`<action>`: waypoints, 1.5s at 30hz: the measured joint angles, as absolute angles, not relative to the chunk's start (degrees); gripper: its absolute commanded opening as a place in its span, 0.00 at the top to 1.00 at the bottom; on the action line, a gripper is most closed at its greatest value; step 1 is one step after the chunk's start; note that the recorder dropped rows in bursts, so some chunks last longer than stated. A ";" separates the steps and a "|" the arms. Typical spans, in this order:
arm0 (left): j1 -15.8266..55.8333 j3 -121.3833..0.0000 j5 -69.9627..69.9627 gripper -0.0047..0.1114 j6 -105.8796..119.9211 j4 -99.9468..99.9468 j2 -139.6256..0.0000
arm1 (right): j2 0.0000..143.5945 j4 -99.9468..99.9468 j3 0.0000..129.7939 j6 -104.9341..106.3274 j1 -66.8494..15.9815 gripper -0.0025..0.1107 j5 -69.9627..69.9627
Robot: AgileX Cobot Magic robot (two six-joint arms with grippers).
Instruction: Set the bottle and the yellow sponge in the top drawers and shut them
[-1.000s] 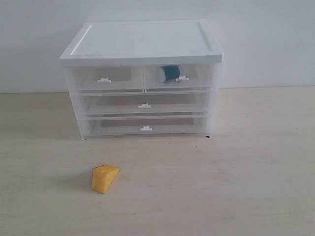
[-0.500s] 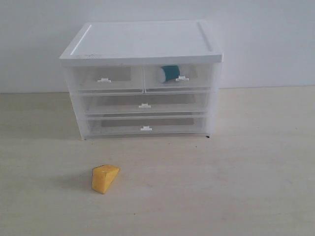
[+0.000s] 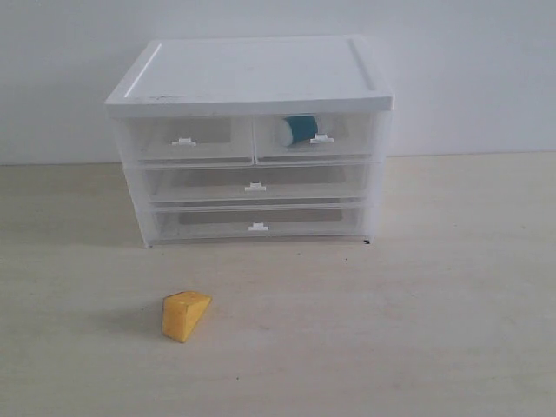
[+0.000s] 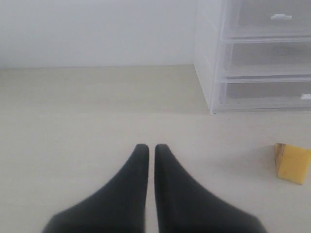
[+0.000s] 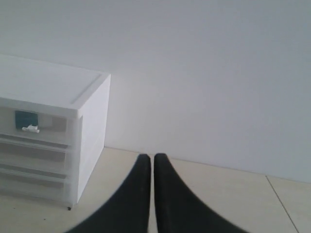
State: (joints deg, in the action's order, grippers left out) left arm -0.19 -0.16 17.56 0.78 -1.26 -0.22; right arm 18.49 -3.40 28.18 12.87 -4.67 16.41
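The yellow sponge (image 3: 184,314) lies on the table in front of the white-topped cabinet (image 3: 252,78), toward its left; it shows too in the left wrist view, sponge (image 4: 292,163). The bottle (image 3: 298,130) lies on its side inside the right top drawer (image 3: 317,139), which is pushed in; its teal label (image 5: 25,119) shows in the right wrist view. The left top drawer (image 3: 187,141) is pushed in and holds nothing. My left gripper (image 4: 147,147) is shut and holds nothing, well away from the sponge. My right gripper (image 5: 148,157) is shut, holding nothing, off to the cabinet's right. Neither gripper appears in the exterior view.
Two full-width clear drawers (image 3: 254,187) sit shut below the top pair. A white wall (image 3: 469,69) stands right behind the cabinet. Pale wooden tabletop (image 3: 391,330) stretches in front and to both sides.
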 measured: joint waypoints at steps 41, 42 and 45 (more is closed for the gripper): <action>-0.19 -0.16 17.56 0.92 0.78 -1.26 -0.22 | 0.30 -0.97 0.24 1.47 -4.67 0.98 18.47; -0.19 -0.16 17.56 0.92 0.78 -1.26 -0.22 | 0.30 -0.97 0.24 1.47 -4.67 0.98 18.78; -0.19 -0.16 17.56 0.92 0.78 -1.26 -0.22 | 0.30 -0.97 0.24 1.47 -4.67 0.98 18.89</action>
